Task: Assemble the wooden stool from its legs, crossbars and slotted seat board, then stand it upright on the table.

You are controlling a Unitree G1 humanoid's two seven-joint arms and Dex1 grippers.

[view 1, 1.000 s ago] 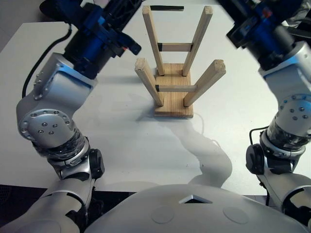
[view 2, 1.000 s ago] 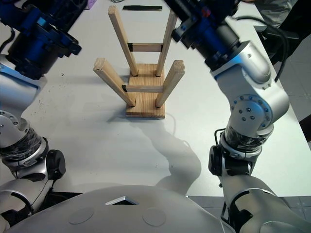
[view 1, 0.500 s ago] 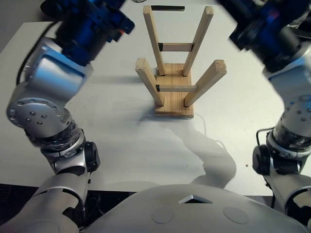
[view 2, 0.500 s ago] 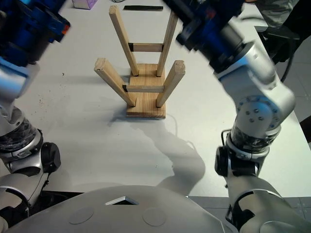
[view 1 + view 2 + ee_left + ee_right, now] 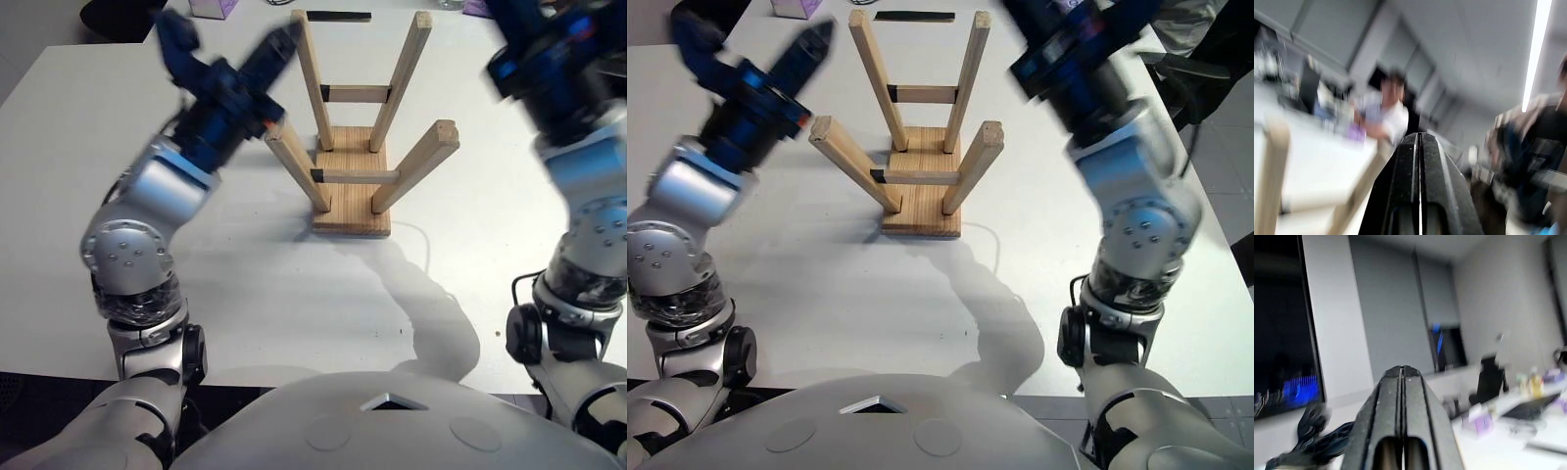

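The wooden stool point(image 5: 351, 166) rests upside down in the middle of the table, its seat board point(image 5: 351, 221) flat on the surface and its legs pointing up, joined by two crossbars point(image 5: 356, 95). My left gripper point(image 5: 284, 41) is raised just left of the far-left leg; its fingers point(image 5: 1419, 147) are shut on nothing. Whether it touches the leg I cannot tell. Two of the stool's legs point(image 5: 1268, 171) show beside it in the left wrist view. My right gripper point(image 5: 1401, 370) is lifted high at the right, shut and empty, pointing out into the room.
The white table point(image 5: 245, 284) has open surface in front of and beside the stool. A black strip point(image 5: 338, 16) lies at the far edge and a purple box point(image 5: 211, 8) at the far left. A thin curved shadow lies beside the seat board.
My left arm has lowered its gripper a little beside the stool's far-left leg. The right arm has shifted a little. The stool has not moved.
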